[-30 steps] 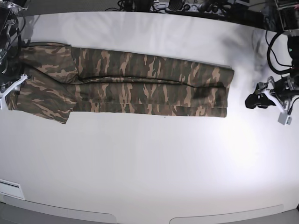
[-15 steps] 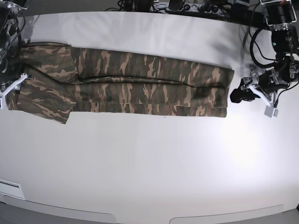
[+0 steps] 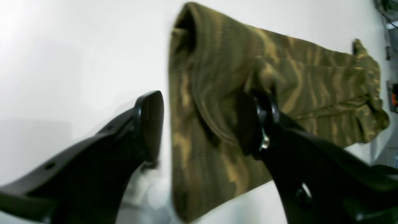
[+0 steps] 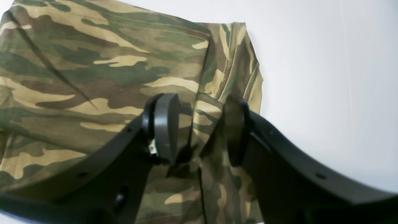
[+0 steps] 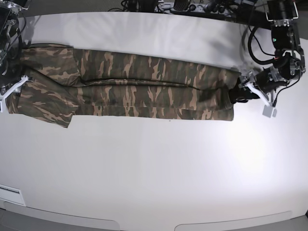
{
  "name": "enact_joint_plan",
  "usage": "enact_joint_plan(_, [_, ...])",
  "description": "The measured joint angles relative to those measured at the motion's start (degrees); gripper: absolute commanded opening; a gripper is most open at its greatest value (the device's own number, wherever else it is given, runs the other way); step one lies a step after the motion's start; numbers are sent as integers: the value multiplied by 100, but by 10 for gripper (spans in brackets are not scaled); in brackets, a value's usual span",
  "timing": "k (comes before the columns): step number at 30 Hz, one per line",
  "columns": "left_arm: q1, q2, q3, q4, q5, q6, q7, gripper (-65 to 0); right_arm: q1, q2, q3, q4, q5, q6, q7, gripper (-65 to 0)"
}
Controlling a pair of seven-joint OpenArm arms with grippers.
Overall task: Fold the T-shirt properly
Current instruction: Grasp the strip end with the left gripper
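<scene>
T-shirt (image 5: pixel 144 86) shows no readable label; left gripper (image 3: pixel 199 124) part open, right gripper (image 4: pixel 199 127) parted astride cloth

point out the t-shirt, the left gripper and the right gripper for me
T-shirt (image 5: pixel 144 86), base view, middle of the folded camouflage strip.
Left gripper (image 3: pixel 199 124), left wrist view, midway between its open fingertips at the shirt's end.
Right gripper (image 4: pixel 200 124), right wrist view, midway between fingertips over a cloth fold.

base overhead, wrist views close, sharing T-shirt (image 5: pixel 130 84) ends
</scene>
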Motion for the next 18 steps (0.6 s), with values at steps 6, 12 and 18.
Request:
enact_joint_plan(6, [-15,216,72,2,-122,-188,9,-273,-2,0,0,0,2,0,0,-375])
enact_joint_plan(12, [-15,232,72,2,-122,-234,4,-277,0,0,0,0,2,-2,0,-375])
enact_joint_plan(18, [-33,232,74,-4,-74,-232,-81,-343,-2,0,0,0,2,-2,0,-375])
